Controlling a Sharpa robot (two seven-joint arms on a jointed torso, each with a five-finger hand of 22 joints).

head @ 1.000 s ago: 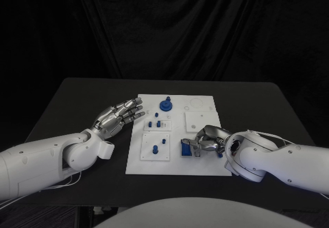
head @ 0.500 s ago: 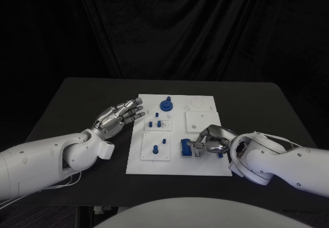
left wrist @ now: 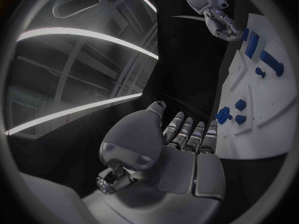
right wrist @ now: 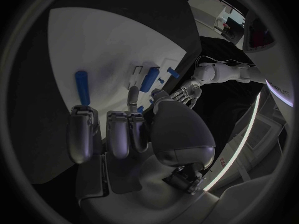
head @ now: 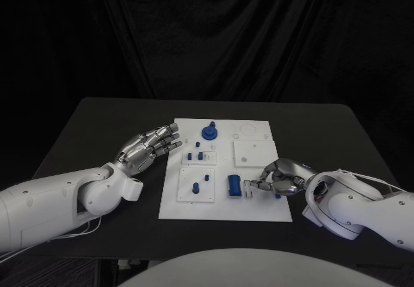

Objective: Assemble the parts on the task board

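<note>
The board (head: 259,212) lay flat in the middle of the tabletop (head: 103,125), its long sides running away from the robot. Bare dark tabletop lay on all four sides of it, widest to the left and right, narrower at the far edge. The left hand (head: 151,146) hovered just off the board's left edge near the far half, fingers extended and slightly apart, holding nothing; in the left wrist view the hand (left wrist: 187,144) had its fingertips close to the board's rim (left wrist: 249,134). The right hand (head: 283,177) sat over the board's near right corner, fingers curled inward; whether anything was pinched in them I could not tell. In the right wrist view the right hand (right wrist: 124,129) had its fingers bent down toward the white surface.

The parts were blue. A long bar (head: 234,185) lay flat on the near half of the board, just left of the right hand's fingertips, clear of them by a small gap. Left of it a small peg (head: 195,189) stood in a raised square plate (head: 185,194). Farther off, short pegs (head: 200,156) stood in a smaller plate, and a round knobbed piece (head: 210,131) stood near the far edge. The far right quarter of the board was white, with a faint circle (head: 248,128).
</note>
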